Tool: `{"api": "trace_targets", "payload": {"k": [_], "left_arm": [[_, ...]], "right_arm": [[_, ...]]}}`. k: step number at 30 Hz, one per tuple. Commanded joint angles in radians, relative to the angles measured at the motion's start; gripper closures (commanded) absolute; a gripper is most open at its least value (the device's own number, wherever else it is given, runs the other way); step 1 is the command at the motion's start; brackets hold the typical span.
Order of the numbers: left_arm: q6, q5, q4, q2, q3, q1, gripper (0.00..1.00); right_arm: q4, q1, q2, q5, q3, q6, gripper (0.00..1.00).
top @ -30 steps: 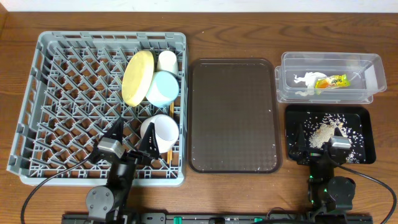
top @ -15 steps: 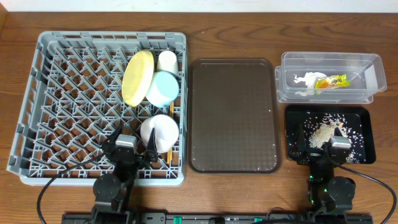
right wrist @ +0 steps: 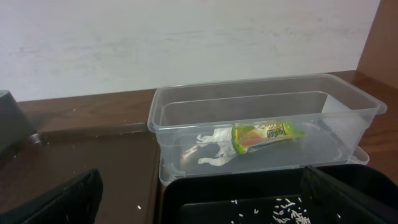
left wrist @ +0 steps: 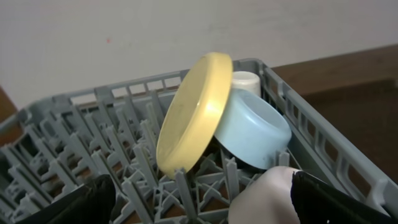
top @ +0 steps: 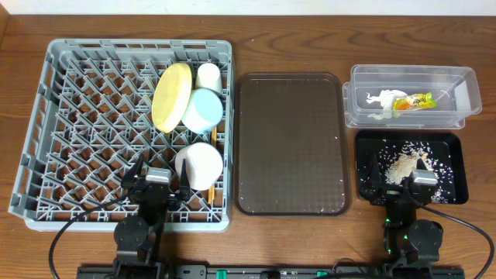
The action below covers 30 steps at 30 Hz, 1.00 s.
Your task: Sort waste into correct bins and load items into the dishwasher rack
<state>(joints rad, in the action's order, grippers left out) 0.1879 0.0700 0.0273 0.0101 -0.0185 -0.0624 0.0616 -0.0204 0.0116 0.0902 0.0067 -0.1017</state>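
Observation:
The grey dishwasher rack (top: 93, 116) holds a yellow plate (top: 172, 96) on edge. A light blue bowl (top: 203, 110) leans on it, with a white cup (top: 208, 75) behind. A white bowl (top: 199, 163) and chopsticks (top: 211, 188) sit near the rack's front right. My left gripper (top: 157, 177) stands open over the front lattice, and the white bowl (left wrist: 267, 199) lies beside its right finger. My right gripper (top: 397, 174) stands open over the black tray (top: 461, 167), which holds crumbs (top: 403, 164). The clear tub (top: 411, 70) holds the napkin (top: 380, 99) and wrapper (top: 412, 101).
A large brown serving tray (top: 291, 143) lies between the rack and the two bins. The bins stand close together at the right, the tub behind the black tray. Bare wooden table runs along the front edge and past the rack's left side.
My left gripper has come down lower over the rack's front, beside the white bowl. The right arm has not moved.

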Motion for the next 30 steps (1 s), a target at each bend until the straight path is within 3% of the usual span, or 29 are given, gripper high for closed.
{"api": "trace_targets", "payload": {"k": [1,5,12,25,30], "left_arm": [[-0.131,-0.003,0.036,-0.009,0.015,0.030,0.09],[-0.241,-0.003,-0.030,-0.009,0.015,0.056,0.09],[-0.281,0.000,-0.212,-0.009,0.015,0.056,0.09],[-0.391,-0.005,0.043,-0.009,0.015,0.031,0.09],[-0.365,-0.011,0.039,-0.009,0.015,0.031,0.09]], "right_arm": [[0.003,0.007,-0.007,0.007,-0.002,0.010,0.01],[0.003,0.007,-0.007,0.007,-0.002,0.010,0.01],[0.003,0.007,-0.007,0.007,-0.002,0.010,0.01],[0.003,0.007,-0.007,0.007,-0.002,0.010,0.01],[0.003,0.007,-0.007,0.007,-0.002,0.010,0.01]]}}
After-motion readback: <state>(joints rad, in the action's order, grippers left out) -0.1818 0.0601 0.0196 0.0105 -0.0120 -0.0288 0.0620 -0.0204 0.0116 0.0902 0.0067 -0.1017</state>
